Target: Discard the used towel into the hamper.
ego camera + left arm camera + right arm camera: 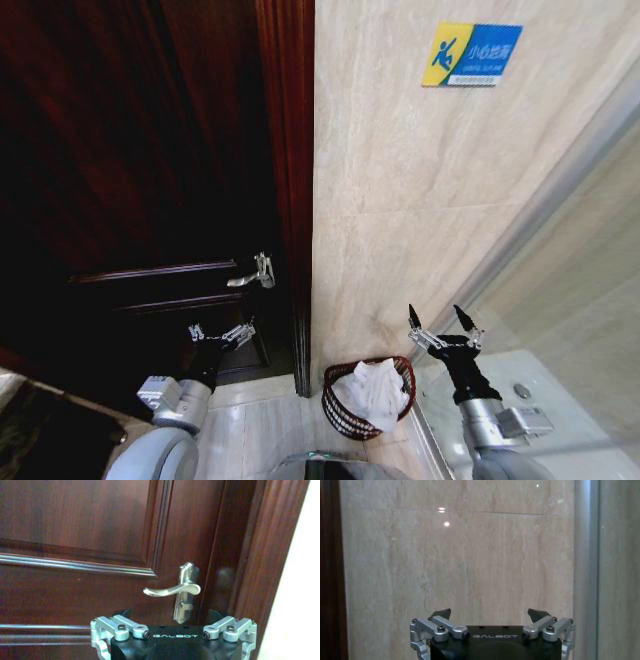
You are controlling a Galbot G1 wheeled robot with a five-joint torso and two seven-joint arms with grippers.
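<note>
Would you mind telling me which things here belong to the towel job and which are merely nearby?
Part of the job:
- white towel, already lying in the hamper
- hamper, on the floor by the tiled wall
- right claw, open and empty to the right of the hamper
- left claw, open, facing the door

Merely nearby:
- door handle
- blue and yellow wall sign

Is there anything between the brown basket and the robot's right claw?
No, in the head view only bare beige marble wall separates the reddish-brown wire hamper from the open right gripper.
</note>
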